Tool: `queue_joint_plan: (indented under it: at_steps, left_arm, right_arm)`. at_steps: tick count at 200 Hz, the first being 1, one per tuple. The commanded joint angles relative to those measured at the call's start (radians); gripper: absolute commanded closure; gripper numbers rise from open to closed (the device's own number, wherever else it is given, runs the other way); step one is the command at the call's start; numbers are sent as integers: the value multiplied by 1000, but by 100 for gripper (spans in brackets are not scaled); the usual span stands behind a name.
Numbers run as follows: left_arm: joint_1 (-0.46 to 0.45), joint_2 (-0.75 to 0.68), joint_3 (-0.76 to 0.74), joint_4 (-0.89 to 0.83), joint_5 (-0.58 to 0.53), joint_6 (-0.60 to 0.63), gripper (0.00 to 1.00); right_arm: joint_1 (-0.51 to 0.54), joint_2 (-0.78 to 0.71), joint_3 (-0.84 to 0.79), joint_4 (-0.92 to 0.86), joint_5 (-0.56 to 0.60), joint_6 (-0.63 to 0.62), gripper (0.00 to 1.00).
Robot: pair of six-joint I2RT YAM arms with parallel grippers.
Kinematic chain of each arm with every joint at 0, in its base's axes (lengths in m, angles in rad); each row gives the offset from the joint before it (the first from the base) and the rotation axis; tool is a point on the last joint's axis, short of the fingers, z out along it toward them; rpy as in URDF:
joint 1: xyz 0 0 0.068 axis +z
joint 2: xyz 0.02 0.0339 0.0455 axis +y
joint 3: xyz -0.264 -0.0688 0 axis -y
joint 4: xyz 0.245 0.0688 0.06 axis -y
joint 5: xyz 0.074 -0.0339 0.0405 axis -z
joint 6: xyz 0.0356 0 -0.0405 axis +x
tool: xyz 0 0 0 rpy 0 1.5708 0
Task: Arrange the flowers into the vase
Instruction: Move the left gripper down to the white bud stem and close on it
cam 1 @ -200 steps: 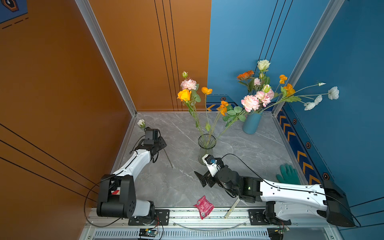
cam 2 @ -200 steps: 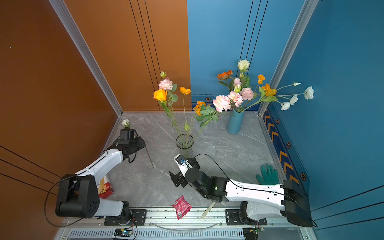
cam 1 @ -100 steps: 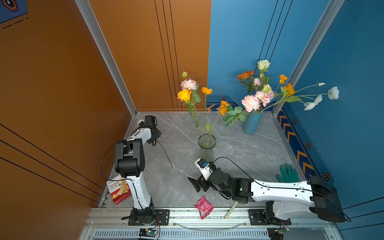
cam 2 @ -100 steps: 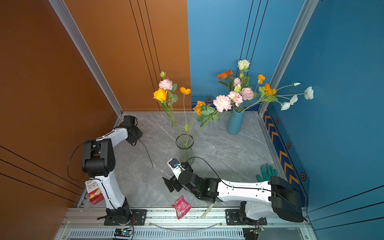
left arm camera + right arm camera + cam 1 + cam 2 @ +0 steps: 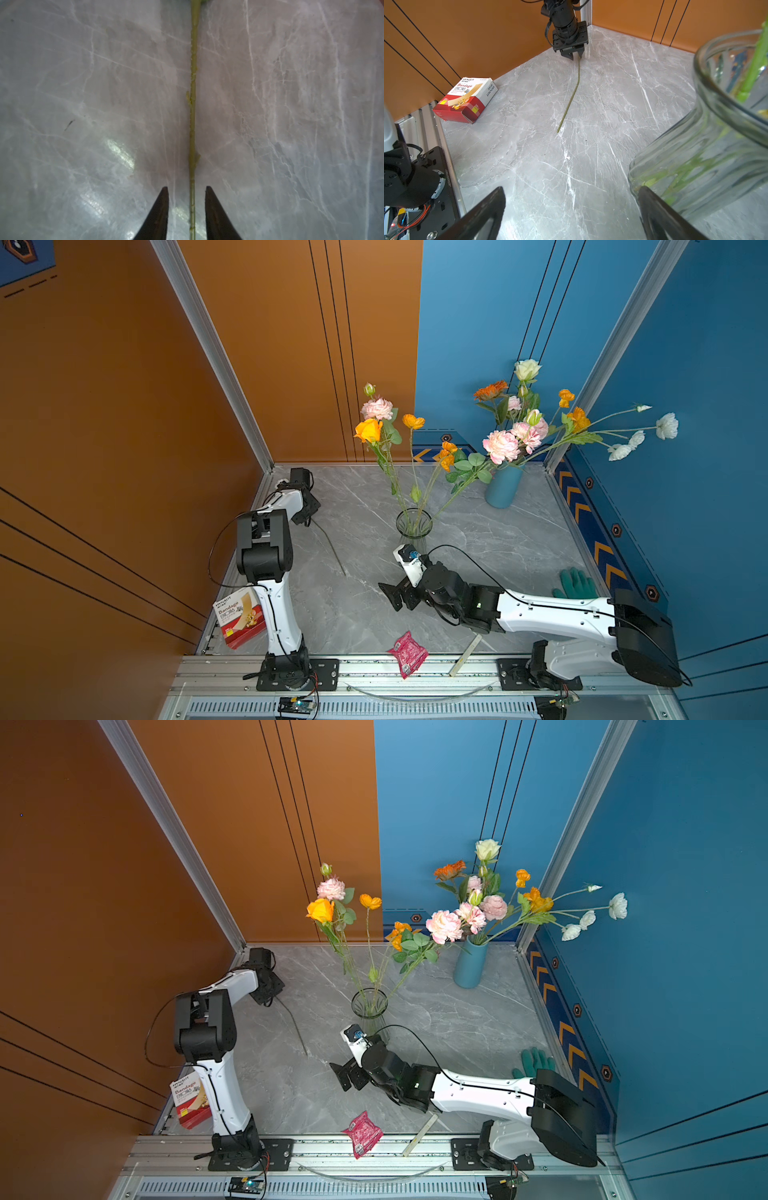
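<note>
On marble (image 5: 83, 87), only its wrist view shows the left hand (image 5: 186, 188) parted astride the stem (image 5: 193, 93), not touching.

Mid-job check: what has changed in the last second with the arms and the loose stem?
The left arm reached out and down toward the back of the table; the left gripper now straddles the loose stem lying on the table, jaws either side, not clamped. The right arm shifted slightly toward the left arm; the right gripper is open and empty beside the glass vase. Stem, glass vase and blue vase have not moved.
</note>
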Motion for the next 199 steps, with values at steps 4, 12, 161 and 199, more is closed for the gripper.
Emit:
queue_joint_plan:
  at_steps: [4,12,161,199]
  left_arm:
    - [9,34,44,-38,-27,29,70]
    - [9,40,50,-42,-31,30,70]
    - [2,156,162,-167,30,-8,95]
    - [-9,112,152,-165,46,9,100]
  right_arm:
    - [-9,1,-17,38,-26,23,0]
    - [-10,-1,-19,35,-27,22,0]
    - [-80,-72,-99,42,-65,31,0]
    - [-82,-95,-103,15,-57,30,0]
